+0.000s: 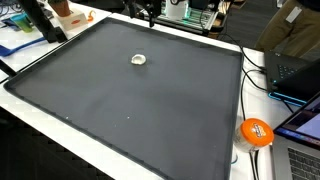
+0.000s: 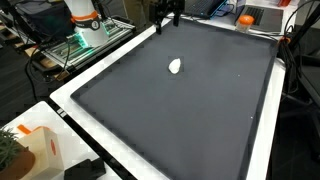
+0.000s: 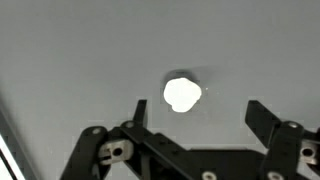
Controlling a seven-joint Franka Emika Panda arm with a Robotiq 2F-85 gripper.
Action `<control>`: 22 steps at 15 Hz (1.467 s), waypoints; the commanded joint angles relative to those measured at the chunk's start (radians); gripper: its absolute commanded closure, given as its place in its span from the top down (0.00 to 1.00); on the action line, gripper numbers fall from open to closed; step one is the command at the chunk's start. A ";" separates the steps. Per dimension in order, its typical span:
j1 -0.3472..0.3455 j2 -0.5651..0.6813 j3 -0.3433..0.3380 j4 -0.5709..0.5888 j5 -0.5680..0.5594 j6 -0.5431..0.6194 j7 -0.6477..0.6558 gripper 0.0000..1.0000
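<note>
In the wrist view the claw [image 3: 194, 106] stands spread wide. Its two dark fingers [image 3: 260, 118] are far apart at the bottom of the picture with only bare mat between them, so it holds and touches nothing. Just past the fingertips in that view lies the small white round thing [image 3: 182, 93]. It falls inside the span of the open jaws, a little nearer the finger on the picture's left than the one on its right. It looks small there, which suggests the claw hangs well above it rather than close over it. In an exterior view the small white round thing [image 1: 139, 59] looks like a little ring lying flat, so it offers no long axis for the fingers to line up with. It rests on the dark mat [image 1: 130, 115] that covers most of the white tabletop [image 2: 94, 70], in the half of the mat nearer the arm. In both exterior views the claw [image 1: 148, 12] [image 2: 165, 15] hangs over the mat's edge on the arm's side, so the small white round thing [image 2: 176, 66] lies forward of it and below, towards the mat's middle. Farther off, beyond the mat, an orange round object [image 1: 256, 131] sits near the tabletop's edge among cables, well apart from both
</note>
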 commanded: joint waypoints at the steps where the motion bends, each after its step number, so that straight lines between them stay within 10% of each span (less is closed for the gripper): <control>1: -0.213 -0.020 0.228 0.035 0.020 -0.061 -0.010 1.00; 8: -0.319 0.037 0.331 0.072 0.116 -0.133 -0.012 1.00; 14: -0.343 0.181 0.475 0.079 -0.297 -0.095 0.388 1.00; 22: -0.312 0.286 0.510 0.130 -0.563 -0.095 0.473 1.00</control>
